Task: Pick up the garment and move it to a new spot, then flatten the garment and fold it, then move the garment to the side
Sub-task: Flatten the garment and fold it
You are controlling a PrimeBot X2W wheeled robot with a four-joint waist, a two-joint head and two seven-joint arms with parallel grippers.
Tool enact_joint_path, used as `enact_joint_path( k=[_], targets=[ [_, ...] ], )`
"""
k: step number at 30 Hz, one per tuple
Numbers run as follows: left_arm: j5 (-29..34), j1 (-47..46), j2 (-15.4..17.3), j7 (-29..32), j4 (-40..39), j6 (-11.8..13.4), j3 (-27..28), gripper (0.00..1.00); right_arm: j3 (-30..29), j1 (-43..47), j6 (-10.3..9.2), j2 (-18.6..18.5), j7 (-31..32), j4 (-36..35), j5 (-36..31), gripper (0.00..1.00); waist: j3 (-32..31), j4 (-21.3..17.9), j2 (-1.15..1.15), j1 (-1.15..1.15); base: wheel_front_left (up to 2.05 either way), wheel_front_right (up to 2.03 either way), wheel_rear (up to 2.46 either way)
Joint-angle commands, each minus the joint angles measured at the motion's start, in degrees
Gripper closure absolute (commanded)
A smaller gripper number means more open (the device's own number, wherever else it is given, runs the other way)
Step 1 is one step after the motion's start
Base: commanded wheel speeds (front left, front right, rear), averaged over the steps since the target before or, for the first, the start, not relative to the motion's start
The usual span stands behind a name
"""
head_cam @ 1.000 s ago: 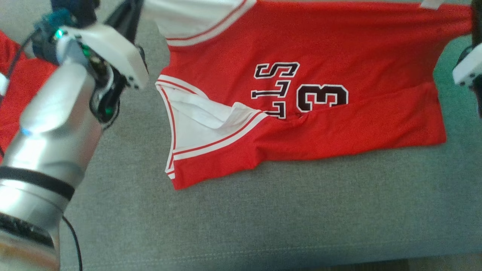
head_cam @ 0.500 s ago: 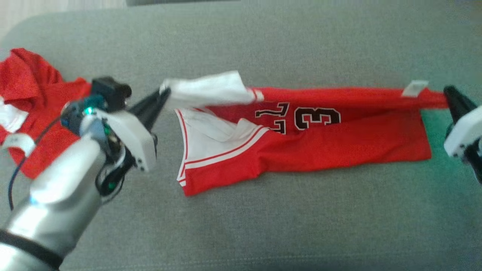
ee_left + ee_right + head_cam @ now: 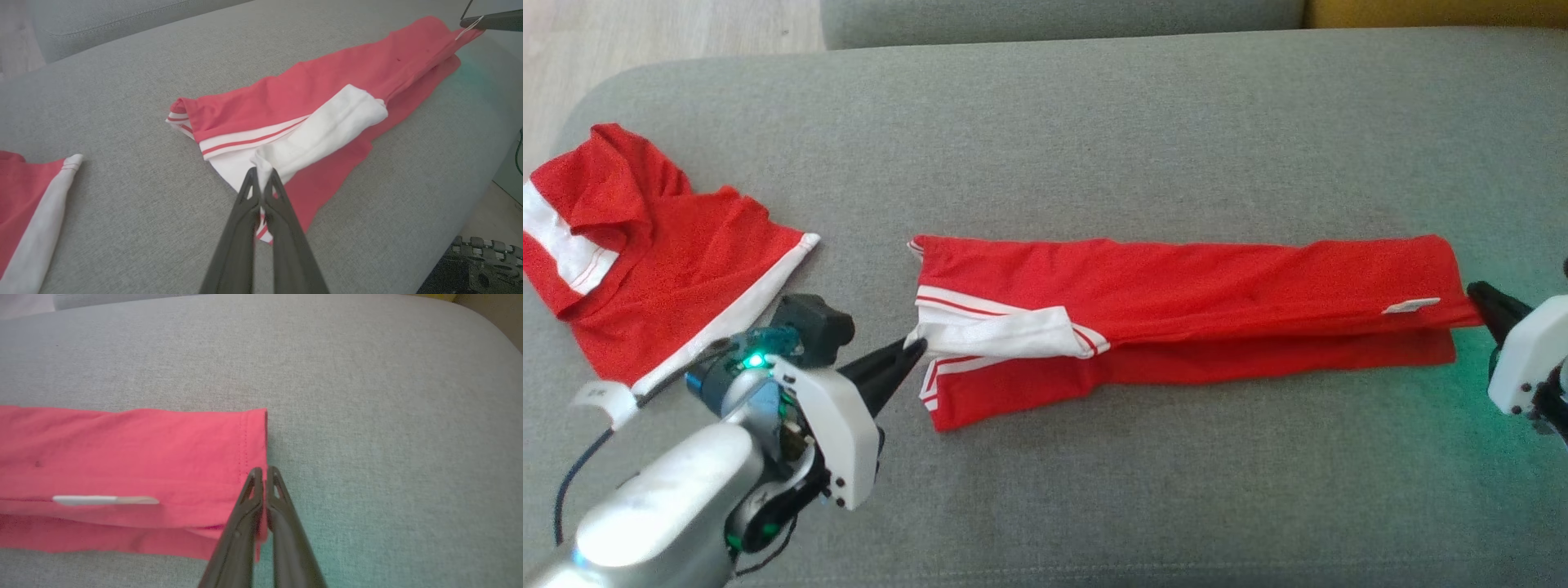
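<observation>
- Head view: a red jersey (image 3: 1176,278) with white striped trim lies folded lengthwise into a long, narrow band. It stretches left to right across the middle of a grey sofa seat (image 3: 1094,122).
- Its top layer is doubled over towards the seat's front edge. A thin strip of the lower layer shows along the near side.
- A small white label (image 3: 1410,306) sits on the top layer, near the jersey's right end.
- At the jersey's left end, a white fold of cloth (image 3: 1005,331) lies across the red fabric.
- The left gripper (image 3: 913,347) is clenched on the tip of that white fold. The left wrist view shows the cloth pinched between its two dark fingers.
- The right gripper (image 3: 1476,292) is clenched on the right-end corner of the top layer. The right wrist view shows red hem caught between its closed fingers.
- The jersey runs fairly straight between the two grippers.
- A second red garment (image 3: 645,245) with white bands lies crumpled by the seat's left edge, well apart from the jersey.
- A green glow tints the seat beside the right gripper.
- A grey backrest (image 3: 1054,20) runs along the seat's far edge, and pale floor (image 3: 670,33) shows past the far left corner.
</observation>
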Motion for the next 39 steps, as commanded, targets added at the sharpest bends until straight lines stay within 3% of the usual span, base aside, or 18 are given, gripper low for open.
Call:
enact_joint_path(
  k=[1,2,3,4,5,6,13,19,23,29,39],
  targets=[
    [-0.01,-2.07,2.41,0.14,-1.67,0.47,2.38,1.00,0.48,1.02,-0.05,-2.63,0.39,-1.44,0.38,1.00,0.03,-0.17,0.00,0.00,0.00,0.00,0.00],
    [0.28,-1.84,2.44,0.29,-1.82,0.68,2.05,1.00,0.59,1.25,-0.05,-2.63,1.02,-1.62,0.44,1.00,0.04,-0.32,0.00,0.00,0.00,0.00,0.00],
    [0.86,-1.71,2.54,0.39,-1.79,0.88,1.62,1.00,0.76,1.44,-0.05,-2.65,1.53,-1.90,0.40,0.74,0.05,-0.46,0.00,0.00,0.00,0.00,0.00],
    [1.48,-1.58,2.60,0.39,-1.58,1.15,1.23,0.68,0.73,1.60,-0.05,-2.65,2.02,-2.00,0.45,0.00,0.05,-0.62,0.00,0.00,0.00,0.00,0.00],
    [1.95,-1.40,2.57,0.28,-1.23,1.54,0.98,0.18,0.58,1.73,-0.05,-2.63,2.52,-1.97,0.52,0.00,0.04,-0.78,0.00,0.00,0.00,0.00,0.00],
    [2.19,-1.16,2.44,0.03,-0.75,2.00,0.92,0.00,0.53,1.86,-0.05,-2.70,2.80,-2.04,0.33,0.00,-0.01,-0.95,0.00,0.00,0.00,0.00,0.00],
    [1.12,0.93,0.24,-6.66,3.92,7.03,4.58,0.00,-4.06,3.12,-0.05,-1.36,1.10,-1.85,1.37,0.00,-1.43,-2.19,0.00,0.00,0.00,0.00,0.00],
    [-3.56,3.29,-3.98,-17.26,5.56,10.33,11.89,0.00,-11.60,4.59,-0.05,3.79,-8.28,-4.17,2.72,0.00,-3.49,-2.60,0.00,0.00,0.00,0.00,0.00],
    [-4.73,5.35,-7.39,-20.19,4.87,11.27,17.47,0.00,-15.78,6.76,-0.05,7.08,-16.15,-6.79,0.22,0.00,-4.90,-2.53,0.00,0.00,0.00,0.00,0.00],
    [0.37,12.43,-15.01,-20.47,0.01,9.73,30.28,0.00,-20.62,11.55,-0.05,12.93,-23.78,-10.69,-6.56,0.00,-6.23,-2.53,0.00,0.00,0.00,0.00,0.00],
    [14.22,24.88,-27.69,-20.49,1.31,0.81,41.07,0.00,-26.29,18.12,-0.05,21.47,-25.86,-14.42,-16.47,0.00,-6.18,-3.60,0.00,0.00,0.00,0.00,0.00]
  ],
)
